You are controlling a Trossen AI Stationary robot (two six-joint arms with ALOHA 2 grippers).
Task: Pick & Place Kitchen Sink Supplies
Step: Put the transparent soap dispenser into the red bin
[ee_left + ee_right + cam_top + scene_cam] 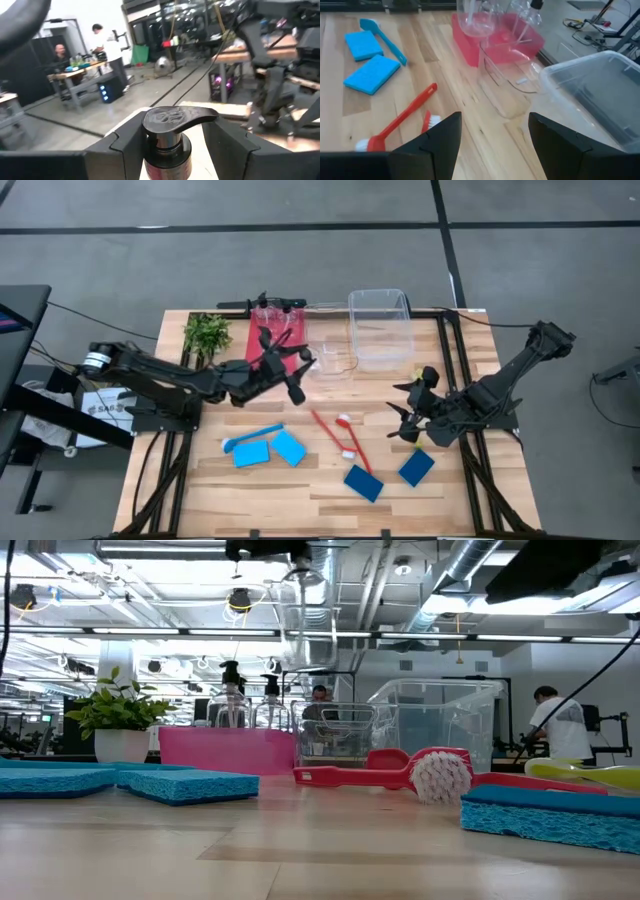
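My left gripper [296,370] is shut on a small clear pump bottle [300,602] with a black top [176,119], held high over the pink bin [262,345] and the small clear bin [330,358]. Two more pump bottles [250,705] stand in the pink bin. Light-blue sponges [270,450], a blue brush [250,439], two red brushes [340,436] and dark-blue sponges [388,476] lie flat on the table. A yellow-green brush [590,775] lies at the right. My right gripper [495,145] hovers open over the table's right part, near the red brushes [402,122]. My left gripper holds the pump bottle by its neck [167,150], just under the black pump head, pinched between the two fingers [122,147], one on each side. The bottle is lifted clear and hangs upright below the gripper [265,550], above the bins.
A large clear bin [380,328] stands at the table's far side, right of the small clear bin. A leafy green plant [206,335] in a white pot stands at the far left corner. Bare wood shows along the near edge [300,515]. People work in the room beyond.
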